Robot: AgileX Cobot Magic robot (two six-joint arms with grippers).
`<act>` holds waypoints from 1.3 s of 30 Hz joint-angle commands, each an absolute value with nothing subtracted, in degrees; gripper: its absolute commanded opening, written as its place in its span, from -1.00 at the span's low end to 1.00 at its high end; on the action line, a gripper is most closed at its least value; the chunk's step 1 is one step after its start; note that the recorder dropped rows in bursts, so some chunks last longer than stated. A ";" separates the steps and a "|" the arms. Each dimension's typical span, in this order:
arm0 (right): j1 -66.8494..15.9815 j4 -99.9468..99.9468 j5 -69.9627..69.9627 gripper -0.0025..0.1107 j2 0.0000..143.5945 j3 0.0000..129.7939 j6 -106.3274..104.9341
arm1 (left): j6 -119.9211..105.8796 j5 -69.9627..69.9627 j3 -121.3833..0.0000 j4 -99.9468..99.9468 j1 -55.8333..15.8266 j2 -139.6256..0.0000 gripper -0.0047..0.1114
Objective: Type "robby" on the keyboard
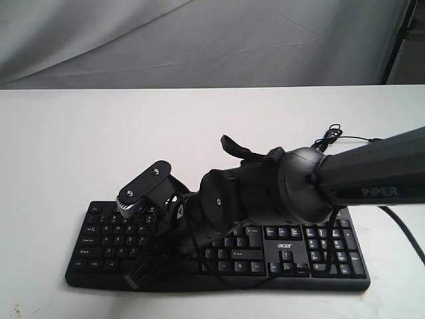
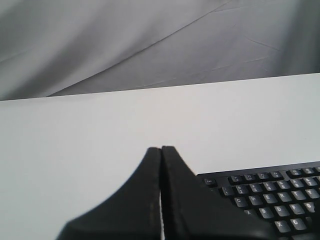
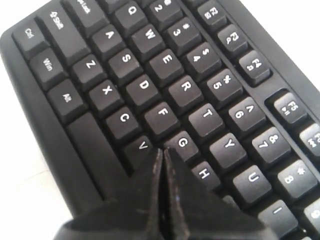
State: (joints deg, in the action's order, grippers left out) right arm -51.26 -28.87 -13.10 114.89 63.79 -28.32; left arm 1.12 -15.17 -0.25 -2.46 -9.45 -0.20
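My right claw (image 3: pixel 162 152) is pinched together, empty, tip over keyboard (image 1: pixel 285 251) btwn V and G keys, contact unclear. Left claw (image 2: pixel 161 150) also together, empty, held high above table, pointing nearly level. Keyboard flat on white table (image 1: pixel 99 133).

The middle rows of the keyboard (image 1: pixel 319 256) are hidden in the exterior view beneath the right arm (image 1: pixel 279 186); legends toward nine o'clock are blurred past reading. In the right wrist view one key, possibly B, is covered by the right gripper (image 3: pixel 162 156).
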 commanded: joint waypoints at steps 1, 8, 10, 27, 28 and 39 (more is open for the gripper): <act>-51.45 -28.02 -12.96 -0.96 113.76 63.79 -28.50 | 1.28 -14.76 0.00 -2.74 -9.82 0.00 -0.92; -51.45 -28.03 -13.09 -0.96 114.28 63.79 -28.50 | 1.28 -14.76 0.00 -2.74 -9.82 0.00 -0.92; -51.45 -28.70 -13.24 -0.96 115.40 63.79 -28.38 | 1.28 -14.76 0.00 -2.74 -9.82 0.00 -0.92; -46.29 -24.35 -21.17 -0.96 112.74 72.43 -28.00 | 1.28 -14.76 0.00 -2.74 -9.82 0.00 -0.92; -46.29 -24.35 -21.17 -0.96 112.98 72.43 -28.00 | 1.28 -14.76 0.00 -2.74 -9.82 0.00 -0.92; -46.29 -26.55 -13.19 -0.96 113.39 66.03 -28.91 | 1.28 -14.76 0.00 -2.74 -9.82 0.00 -0.92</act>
State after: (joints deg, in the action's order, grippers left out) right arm -46.60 -25.96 -15.08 113.40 66.94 -28.29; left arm 1.12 -15.17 -0.25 -2.46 -9.45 -0.20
